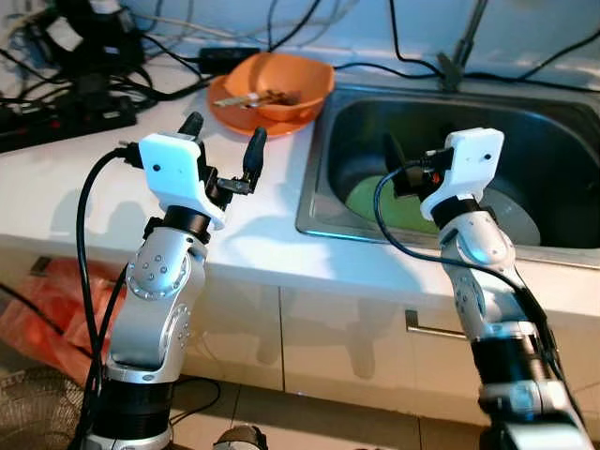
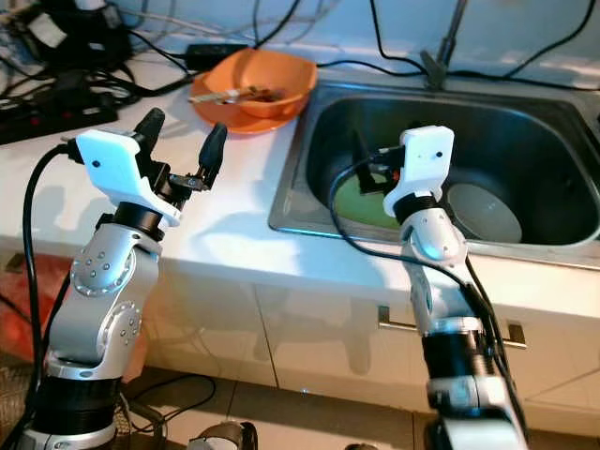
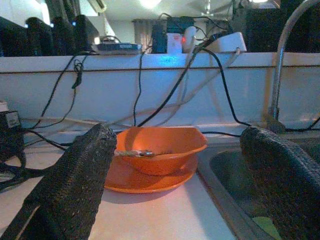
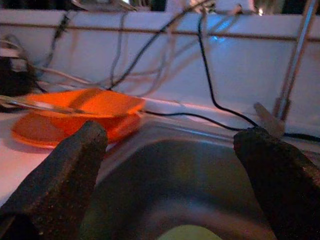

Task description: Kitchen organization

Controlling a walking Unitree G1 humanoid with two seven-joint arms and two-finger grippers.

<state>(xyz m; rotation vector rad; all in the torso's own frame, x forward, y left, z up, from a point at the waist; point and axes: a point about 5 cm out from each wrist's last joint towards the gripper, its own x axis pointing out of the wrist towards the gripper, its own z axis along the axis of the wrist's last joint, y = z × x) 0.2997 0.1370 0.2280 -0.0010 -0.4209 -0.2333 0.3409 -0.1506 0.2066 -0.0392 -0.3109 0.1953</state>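
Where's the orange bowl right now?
The orange bowl sits on an orange plate on the white counter, just left of the sink and ahead of the open left gripper.

Bright head views, dim bluish wrist views

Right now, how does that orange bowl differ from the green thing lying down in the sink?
The orange bowl sits up on the white counter beside the sink; the green plate lies down inside the basin. The bowl is deep, rests on an orange plate and holds utensils; the green plate looks flat and empty. The bowl is in full sight, while the right gripper partly hides the green plate. Neither is held: both grippers' jaws stand open.
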